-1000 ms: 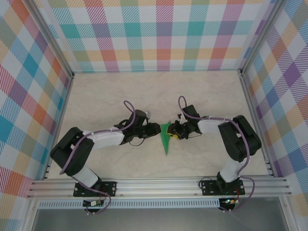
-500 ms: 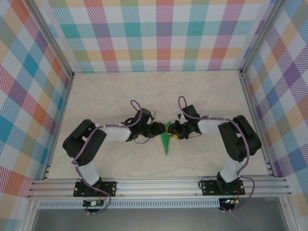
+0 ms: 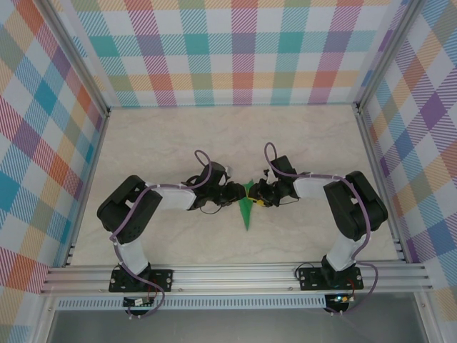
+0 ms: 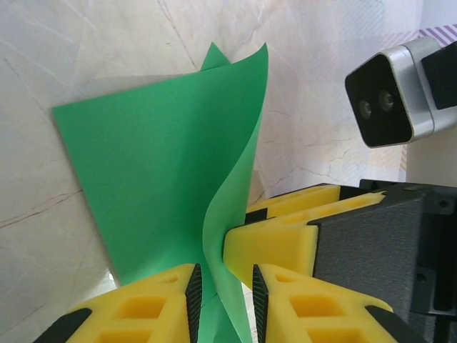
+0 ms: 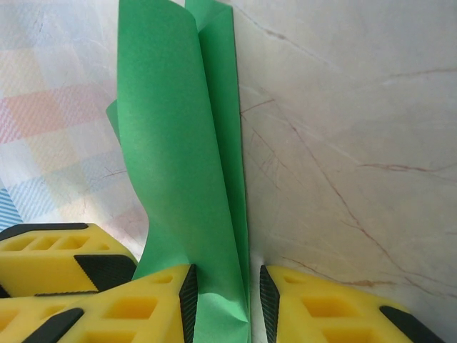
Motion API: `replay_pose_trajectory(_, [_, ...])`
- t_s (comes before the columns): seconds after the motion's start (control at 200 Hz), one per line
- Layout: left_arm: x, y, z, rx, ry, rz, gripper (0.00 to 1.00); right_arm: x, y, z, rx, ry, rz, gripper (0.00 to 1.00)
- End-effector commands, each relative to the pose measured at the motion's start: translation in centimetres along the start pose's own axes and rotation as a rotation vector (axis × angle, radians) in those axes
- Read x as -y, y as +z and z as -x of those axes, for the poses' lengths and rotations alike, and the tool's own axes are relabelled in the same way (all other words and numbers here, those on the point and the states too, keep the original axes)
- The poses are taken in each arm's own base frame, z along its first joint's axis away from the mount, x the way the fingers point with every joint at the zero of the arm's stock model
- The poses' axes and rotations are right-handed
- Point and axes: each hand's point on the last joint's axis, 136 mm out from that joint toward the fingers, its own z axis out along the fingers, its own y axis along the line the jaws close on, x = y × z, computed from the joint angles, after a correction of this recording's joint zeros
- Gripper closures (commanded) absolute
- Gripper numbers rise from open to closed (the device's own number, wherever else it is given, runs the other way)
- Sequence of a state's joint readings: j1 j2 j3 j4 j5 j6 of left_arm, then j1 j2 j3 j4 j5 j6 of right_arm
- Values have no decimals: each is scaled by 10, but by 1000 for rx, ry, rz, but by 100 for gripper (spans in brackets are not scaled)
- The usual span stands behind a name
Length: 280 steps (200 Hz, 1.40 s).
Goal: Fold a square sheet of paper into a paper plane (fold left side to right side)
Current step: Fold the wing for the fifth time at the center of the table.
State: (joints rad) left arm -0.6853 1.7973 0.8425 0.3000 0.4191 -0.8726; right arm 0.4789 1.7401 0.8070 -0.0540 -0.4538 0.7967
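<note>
- Slim, pointed bright green paper plane (image 3: 246, 208) sits mid-way across the pale marbled worktop (image 3: 178, 143), between the two arms. Sharp tip points at the near edge, wide end away from it.
- Left wrist view: one layer of the plane (image 4: 143, 164) lies flat on the worktop, and a second flap curls upright out of it.
- Black-and-yellow left tool (image 3: 236, 193) is at the wide end, on the plane's left side.
- Left tool (image 4: 225, 271) has its yellow fingers either side of the upright flap, a narrow gap apart. The paper fills that gap, so I cannot tell whether the pads bite.
- Matching right tool (image 3: 257, 194) faces it from the other side, the two nearly meeting across the paper.
- Right wrist view: the plane's folded layers (image 5: 178, 143) run up between the right tool (image 5: 228, 275) fingers, also a narrow gap apart.
- There the paper is against one pad and a sliver of worktop shows at the other. Cannot tell if it is clamped.
- Left wrist view: a yellow right-tool finger (image 4: 275, 239) butts against the flap, just beside the left tool's finger. The grey wrist camera box (image 4: 389, 100) is above it.
- Pastel checked walls (image 3: 243, 50) on three sides. An aluminium rail (image 3: 235, 275) at the near edge carries the arm bases.
</note>
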Motion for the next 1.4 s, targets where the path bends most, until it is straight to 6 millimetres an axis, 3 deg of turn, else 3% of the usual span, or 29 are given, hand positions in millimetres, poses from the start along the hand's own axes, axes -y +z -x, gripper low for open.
replay_pose_trajectory(0.0, [4, 2, 8, 13, -2, -20, 72, 27, 15, -15, -45, 13, -99, 67])
replay_pose_trajectory(0.32, [5, 6, 6, -3, -10, -34, 80, 27, 17, -16, -52, 13, -103, 67])
replay_pose_trajectory(0.64, [-6, 2, 10, 25, 15, 33, 100, 25, 16, -16, -50, 0, -102, 66])
replay_pose_trajectory(1.0, [-24, 2, 18, 42, 31, 91, 100, 14, 4, -12, -20, -54, -93, 59])
replay_pose_trajectory(1.16, [-26, 2, 22, 47, 27, 89, 100, 6, -14, -13, 39, -105, -89, 54])
replay_pose_trajectory(1.395, [-21, 4, 26, 47, 34, 73, 100, -2, -28, -48, 28, -248, -144, 52])
